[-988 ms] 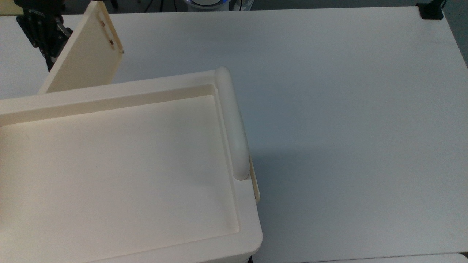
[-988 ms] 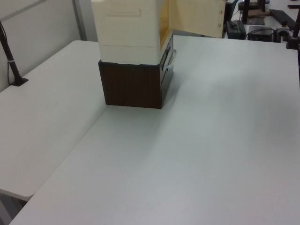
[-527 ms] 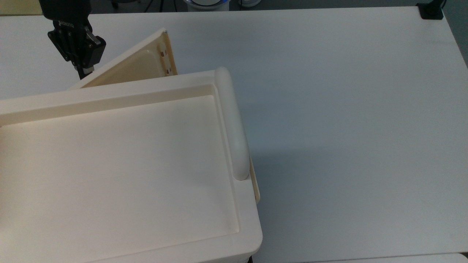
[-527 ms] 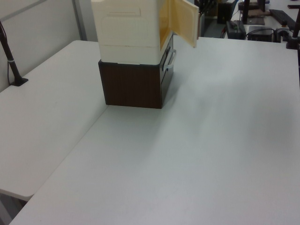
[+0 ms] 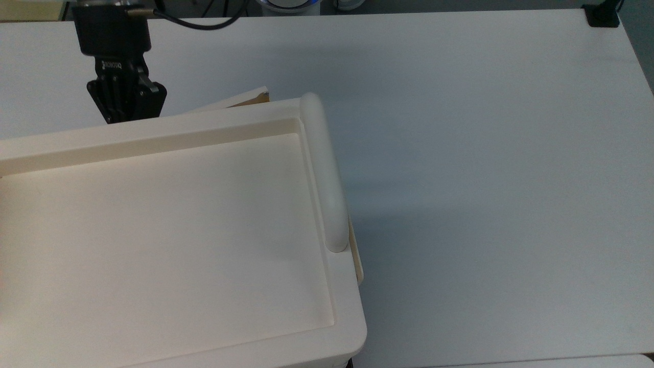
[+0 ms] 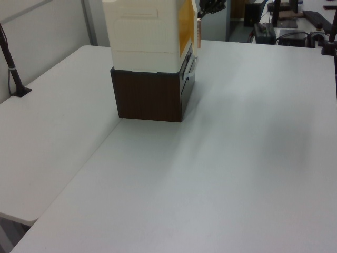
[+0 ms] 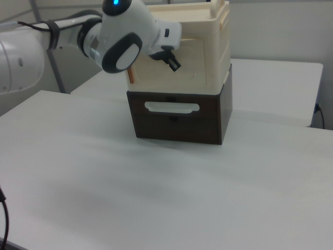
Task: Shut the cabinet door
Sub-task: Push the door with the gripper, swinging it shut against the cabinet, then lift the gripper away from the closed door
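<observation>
Swinging nearly shut since earlier, the cabinet door (image 5: 232,101) meets the hand (image 5: 126,102), grip unclear.

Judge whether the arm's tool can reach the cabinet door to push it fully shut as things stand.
Probably yes: the tool sits right beside the cabinet door, which is only slightly ajar, and nothing stands between them.

White surface (image 6: 237,158), seam between two joined tops running diagonally in left view. Dark brown drawer box (image 6: 150,97) directly on surface, pale handle (image 7: 171,108) on front. Cabinet (image 5: 153,230) stacked on box, not touching surface. Black clamp (image 5: 603,15) at surface corner, top view's upper right.
</observation>
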